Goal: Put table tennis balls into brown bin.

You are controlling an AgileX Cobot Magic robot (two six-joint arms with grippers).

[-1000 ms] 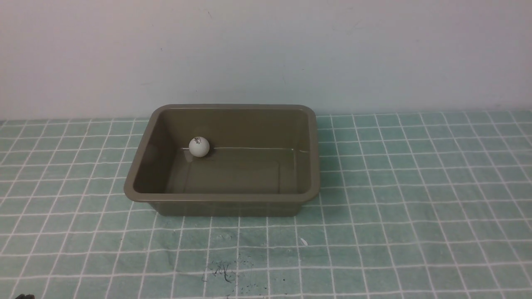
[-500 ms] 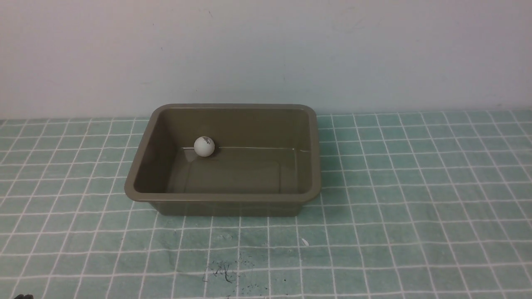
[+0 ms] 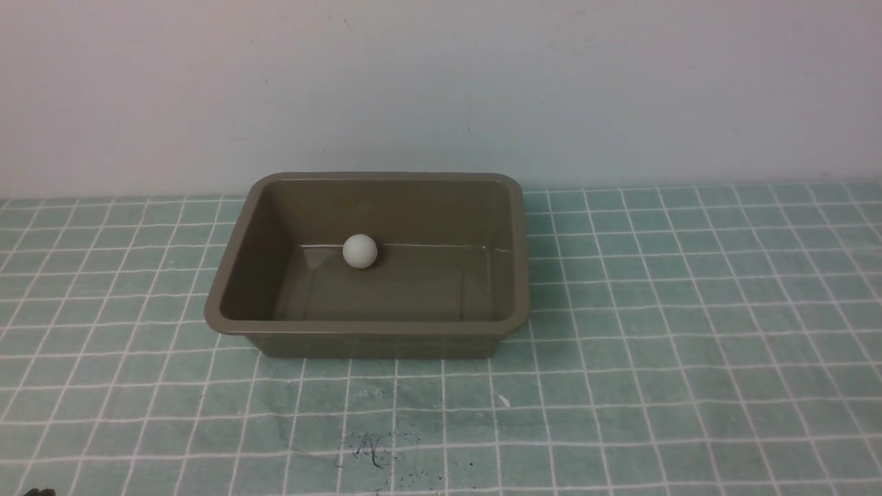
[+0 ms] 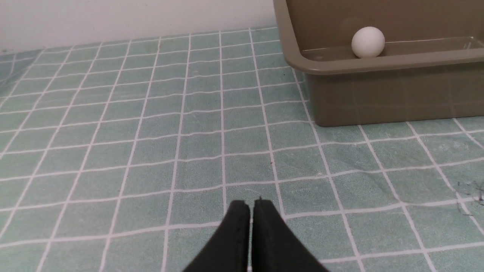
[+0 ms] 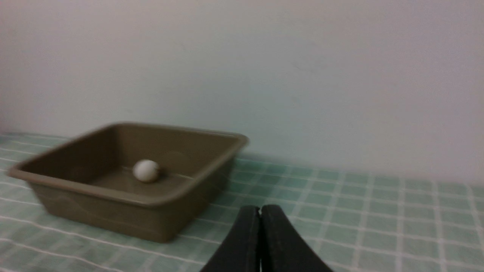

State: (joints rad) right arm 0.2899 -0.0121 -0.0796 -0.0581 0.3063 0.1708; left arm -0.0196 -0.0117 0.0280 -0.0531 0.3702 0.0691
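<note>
One white table tennis ball (image 3: 360,251) lies on the floor of the brown bin (image 3: 227,275), against its far wall, a little left of the middle. The left wrist view shows the ball (image 4: 368,42) behind the bin's near rim (image 4: 378,64). The right wrist view shows the ball (image 5: 146,170) inside the bin (image 5: 113,215) too. My left gripper (image 4: 251,204) is shut and empty, low over the cloth, well short of the bin. My right gripper (image 5: 260,209) is shut and empty, off to the bin's side. Neither gripper shows in the front view.
A green cloth with a white grid (image 3: 689,344) covers the table. A plain pale wall (image 3: 441,83) rises right behind the bin. Small dark specks (image 3: 372,448) lie on the cloth in front of the bin.
The ball has rolled to the right along the bin's far wall. The bin itself has stayed where it was.
</note>
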